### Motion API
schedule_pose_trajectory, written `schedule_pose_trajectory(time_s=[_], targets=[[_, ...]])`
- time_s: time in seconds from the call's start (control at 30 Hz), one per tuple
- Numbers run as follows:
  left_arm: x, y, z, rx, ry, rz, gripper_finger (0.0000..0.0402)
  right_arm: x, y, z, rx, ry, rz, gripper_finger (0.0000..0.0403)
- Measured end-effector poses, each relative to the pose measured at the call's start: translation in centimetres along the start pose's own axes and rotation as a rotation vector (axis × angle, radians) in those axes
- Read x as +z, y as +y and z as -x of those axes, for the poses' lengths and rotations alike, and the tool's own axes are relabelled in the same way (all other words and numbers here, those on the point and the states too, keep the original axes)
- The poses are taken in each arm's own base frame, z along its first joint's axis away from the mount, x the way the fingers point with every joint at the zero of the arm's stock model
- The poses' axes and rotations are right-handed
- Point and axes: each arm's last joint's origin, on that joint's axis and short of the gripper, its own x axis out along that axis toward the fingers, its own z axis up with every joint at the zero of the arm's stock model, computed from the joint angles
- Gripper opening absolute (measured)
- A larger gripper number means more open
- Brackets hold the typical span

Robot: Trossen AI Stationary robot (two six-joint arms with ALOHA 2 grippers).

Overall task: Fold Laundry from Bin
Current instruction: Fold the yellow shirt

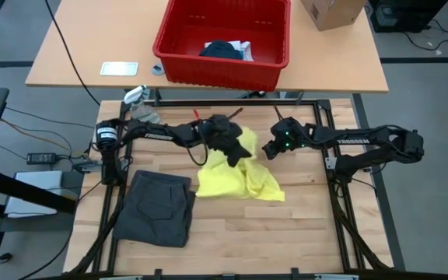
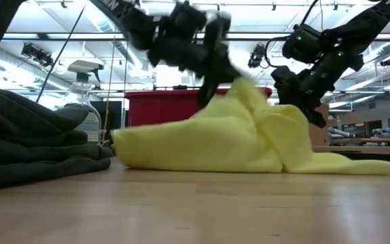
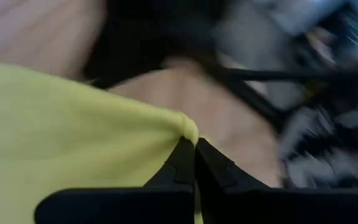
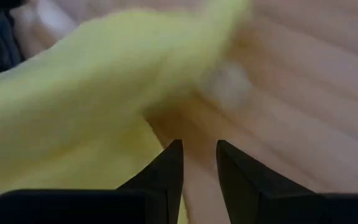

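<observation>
Left gripper [image 3: 194, 163]: we see its two dark fingers pressed together on a corner of the yellow garment [image 1: 239, 180], pinching the cloth edge; in the high view it sits over the garment's upper-left part [image 1: 230, 148], and in the low view it lifts the cloth into a peak [image 2: 212, 74].
Right gripper [image 4: 199, 168]: we see its fingers a narrow gap apart with only bare wood showing between them, nothing held; it hovers just beside the garment's right edge [image 1: 274, 146], above the cloth in the low view [image 2: 303, 95].
Yellow garment: we see it crumpled mid-table on the wooden table [image 1: 302, 225], one part raised by the left gripper, the rest spread flat toward the right front.
Dark grey garment [image 1: 158, 206]: we see it folded, lying flat at the table's left front, apart from the yellow one; it fills the left edge of the low view [image 2: 32, 142].
Bin [image 1: 224, 66]: we see the red basket on the separate tan table behind the work table, with dark [image 1: 220, 50] and white [image 1: 243, 48] cloth inside.
Cardboard box [image 1: 331, 12]: we see it right of the bin on the same tan table.
Spray bottle [image 2: 87, 102]: we see it behind the dark grey garment in the low view.
</observation>
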Motion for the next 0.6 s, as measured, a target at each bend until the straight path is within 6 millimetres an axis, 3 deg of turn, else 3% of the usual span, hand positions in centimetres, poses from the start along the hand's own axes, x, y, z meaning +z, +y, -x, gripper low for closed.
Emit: schedule_pose_trajectory(time_s=[0.1,0.2,0.37,0.6], targets=[[0.8,-3.0,-0.5,-0.128,0.088,-0.117,0.0001,0.3,-0.2,0.6,-0.013,-0.033,-0.009,0.0105],[0.0,-4.5,-0.2,-0.021,0.257,-0.101,0.0001,0.5,-0.3,1.0,-0.011,-0.052,-0.008,0.0105],[-2.2,-3.7,0.8,0.36,0.436,0.005,0.0001,0.2,-0.3,1.1,0.008,0.0,-0.039,0.0105],[-2.5,-3.8,1.9,0.485,0.442,0.095,0.0,-2.4,-0.2,1.0,-0.029,0.216,0.013,0.0109]])
